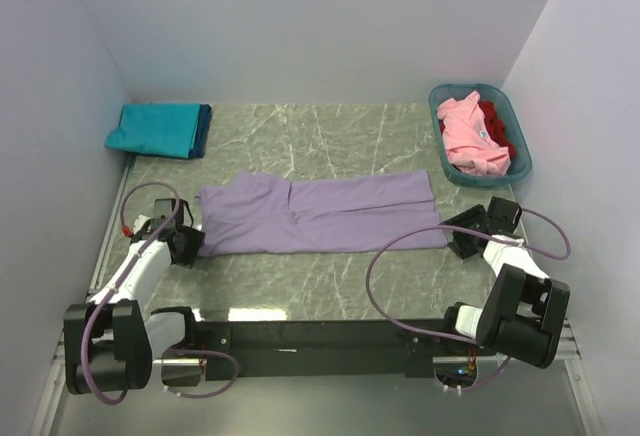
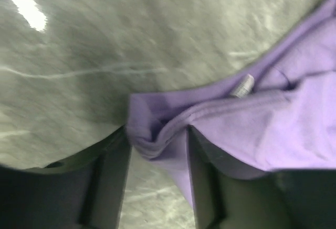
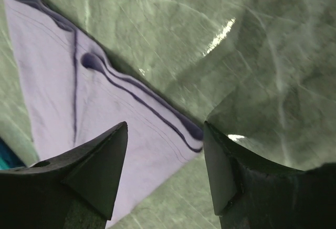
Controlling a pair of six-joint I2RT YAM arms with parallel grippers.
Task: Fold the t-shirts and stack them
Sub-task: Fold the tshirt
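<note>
Task status: partly complete. One folded teal t-shirt lies on a dark blue t-shirt at the far left corner of the table; I judge this to be the stack in progress. The lavender t-shirt lies flat across the middle of the table, folded lengthwise into a long band, and I judge it to need its crosswise folds before it goes on the stack. A pink t-shirt and a red t-shirt sit unfolded in the basket at the far right, so most of the work is left. The top view places the left gripper at the left end of the band and the right gripper at its right end, but it does not show me either grip. The left wrist view does: its fingers stand on either side of a bunched edge of lavender cloth that fills the gap, though I cannot tell whether they are pinching it. The right wrist view shows its fingers spread and holding nothing, with the near right corner of the band on the table between them. The right wrist view also shows a sliver of the stack at its left edge; neither wrist view shows the basket.
</note>
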